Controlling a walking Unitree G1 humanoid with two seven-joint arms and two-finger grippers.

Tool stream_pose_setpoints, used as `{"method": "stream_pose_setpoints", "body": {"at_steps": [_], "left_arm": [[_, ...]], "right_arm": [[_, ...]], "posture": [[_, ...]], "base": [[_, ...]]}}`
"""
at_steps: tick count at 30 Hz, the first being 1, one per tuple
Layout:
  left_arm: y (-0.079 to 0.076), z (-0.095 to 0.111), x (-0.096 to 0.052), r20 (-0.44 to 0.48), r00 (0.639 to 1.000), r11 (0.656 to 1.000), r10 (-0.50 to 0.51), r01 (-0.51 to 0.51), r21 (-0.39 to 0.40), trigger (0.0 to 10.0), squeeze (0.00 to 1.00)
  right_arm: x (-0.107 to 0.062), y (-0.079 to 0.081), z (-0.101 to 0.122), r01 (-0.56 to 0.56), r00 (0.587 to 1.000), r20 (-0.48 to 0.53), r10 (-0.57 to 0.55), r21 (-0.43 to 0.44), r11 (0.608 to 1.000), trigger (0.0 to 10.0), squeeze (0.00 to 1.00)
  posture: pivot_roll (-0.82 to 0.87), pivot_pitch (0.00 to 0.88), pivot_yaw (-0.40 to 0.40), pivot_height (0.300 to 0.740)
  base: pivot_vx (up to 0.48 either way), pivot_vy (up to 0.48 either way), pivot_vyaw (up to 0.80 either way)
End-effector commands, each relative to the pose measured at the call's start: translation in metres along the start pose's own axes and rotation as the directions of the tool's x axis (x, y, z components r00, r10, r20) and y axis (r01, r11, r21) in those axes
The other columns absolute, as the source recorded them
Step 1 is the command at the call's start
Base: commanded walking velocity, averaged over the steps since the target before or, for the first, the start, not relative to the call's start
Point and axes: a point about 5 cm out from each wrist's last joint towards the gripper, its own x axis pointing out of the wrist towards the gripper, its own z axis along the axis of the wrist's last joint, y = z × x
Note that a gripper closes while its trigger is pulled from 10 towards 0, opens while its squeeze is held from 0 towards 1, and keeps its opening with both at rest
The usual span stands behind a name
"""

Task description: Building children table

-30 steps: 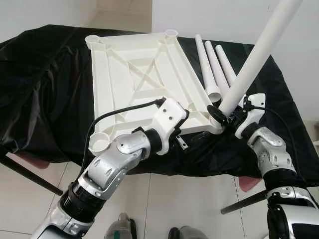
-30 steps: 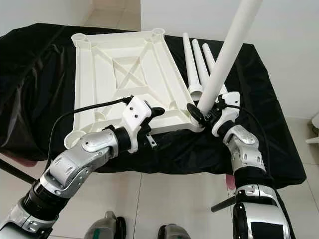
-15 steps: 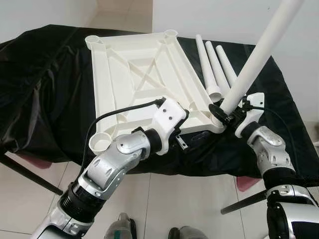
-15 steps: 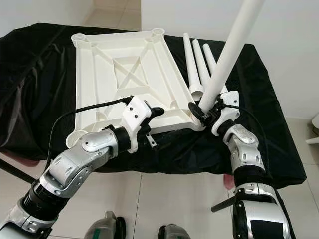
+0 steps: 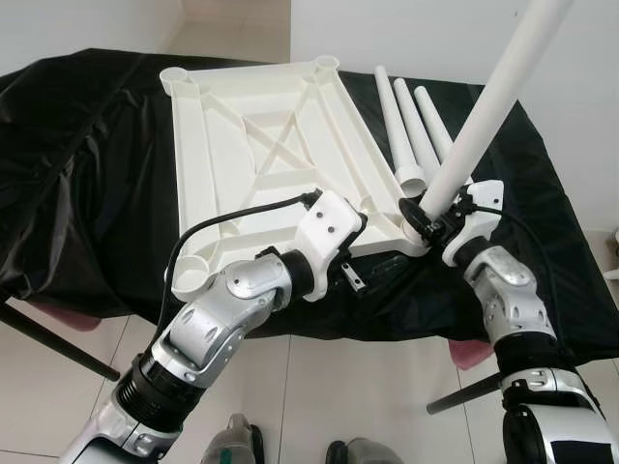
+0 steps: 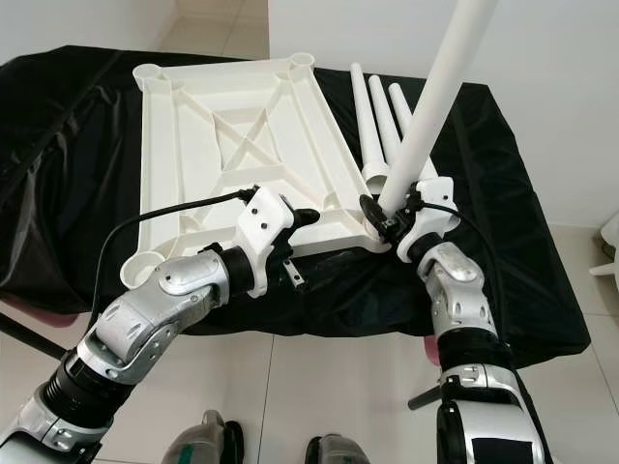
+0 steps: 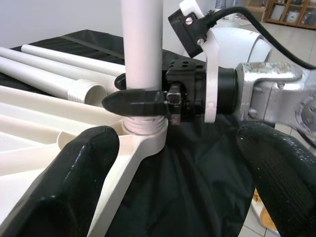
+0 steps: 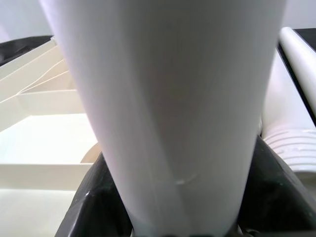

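Note:
A white plastic tabletop [image 5: 261, 145] lies upside down on a black-draped table, ribs up, with round leg sockets at its corners. A long white table leg [image 5: 484, 106] stands almost upright in the near right socket [image 7: 143, 129]. My right gripper [image 5: 426, 208] is shut on the white table leg just above that socket. My left gripper [image 7: 173, 163] is open at the tabletop's near edge, its fingers either side of that corner. Three more white legs [image 5: 416, 126] lie side by side on the cloth, right of the tabletop.
The black cloth [image 5: 87, 184] covers the whole table and hangs over its near edge. Pale tiled floor [image 5: 319, 396] lies below, with a dark table leg [image 5: 48, 338] at the left and a wall behind.
My right gripper and the leg it holds have shifted slightly left, and the leg stands more upright over the corner socket. The left arm has stayed where it was.

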Motion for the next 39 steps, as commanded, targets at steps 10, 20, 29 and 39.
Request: {"method": "stream_pose_setpoints", "body": {"at_steps": [10,20,29,39], "left_arm": [[-0.007,0.002,0.002,-0.001,0.994,0.994,-0.107,0.107,0.025,10.0,0.00],[-0.010,0.001,0.002,0.000,0.993,0.993,-0.117,0.117,0.022,10.0,0.00],[-0.010,0.001,0.002,0.000,0.992,0.992,-0.124,0.123,0.023,10.0,0.00],[-0.010,0.001,0.003,0.000,0.992,0.992,-0.125,0.125,0.024,10.0,0.00]], "right_arm": [[-0.004,0.003,-0.009,0.345,0.938,-0.055,-0.341,0.093,0.934,10.0,0.00],[-0.010,0.021,-0.013,0.506,0.862,-0.086,-0.500,0.072,0.860,10.0,0.00],[-0.009,0.034,-0.014,0.491,0.869,-0.096,-0.485,0.051,0.870,10.0,0.00],[-0.007,0.033,-0.005,0.350,0.937,-0.041,-0.347,0.077,0.934,10.0,1.00]], "posture": [[0.01,0.063,-0.014,0.740],[0.01,0.058,-0.013,0.740],[0.00,0.054,-0.008,0.740],[0.00,0.052,-0.007,0.740]], "base": [[0.000,0.000,0.00],[0.000,0.000,0.00],[0.000,0.000,0.00],[0.000,0.000,0.00]]}}
